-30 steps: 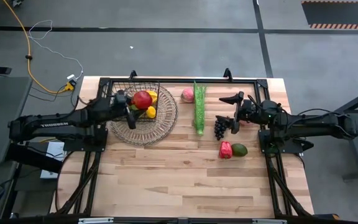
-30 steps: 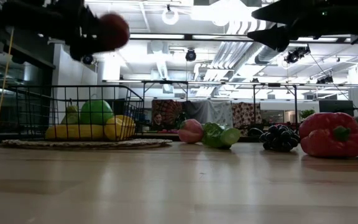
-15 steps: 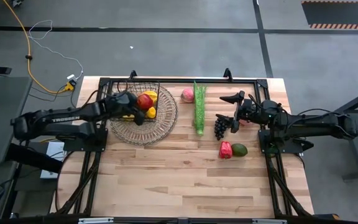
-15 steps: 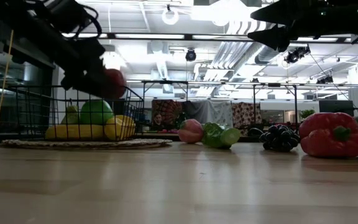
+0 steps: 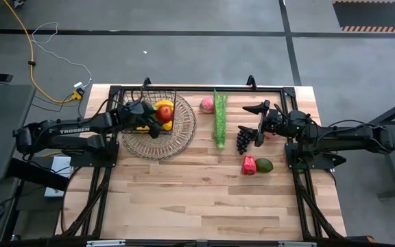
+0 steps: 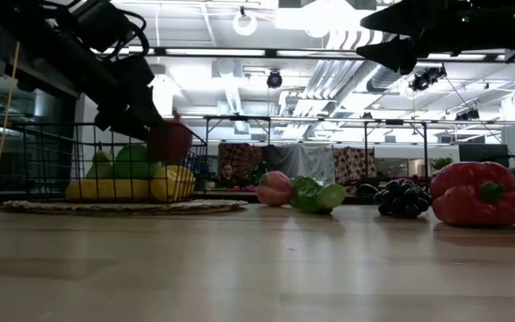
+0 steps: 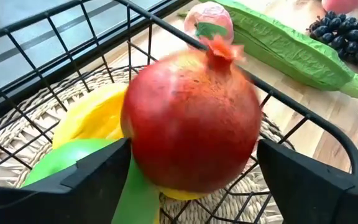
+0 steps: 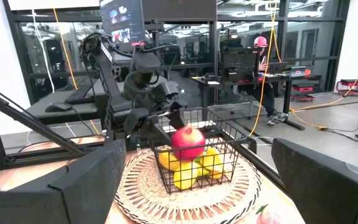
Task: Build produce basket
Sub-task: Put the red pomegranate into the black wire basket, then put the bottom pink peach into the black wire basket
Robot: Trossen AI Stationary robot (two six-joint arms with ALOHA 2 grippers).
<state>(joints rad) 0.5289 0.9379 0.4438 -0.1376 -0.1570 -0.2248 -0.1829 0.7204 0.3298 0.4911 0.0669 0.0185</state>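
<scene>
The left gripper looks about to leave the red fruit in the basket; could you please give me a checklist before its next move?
1. Red fruit over the black wire basket, on the yellow produce: ok.
2. Left gripper fingers clear of the fruit: cannot tell.
3. Fruit settled, not rolling: cannot tell.
4. Basket seated on the wicker tray: ok.
5. Right gripper open, waiting above the grapes: ok.
6. Remaining produce in reach on the table: ok.
</scene>
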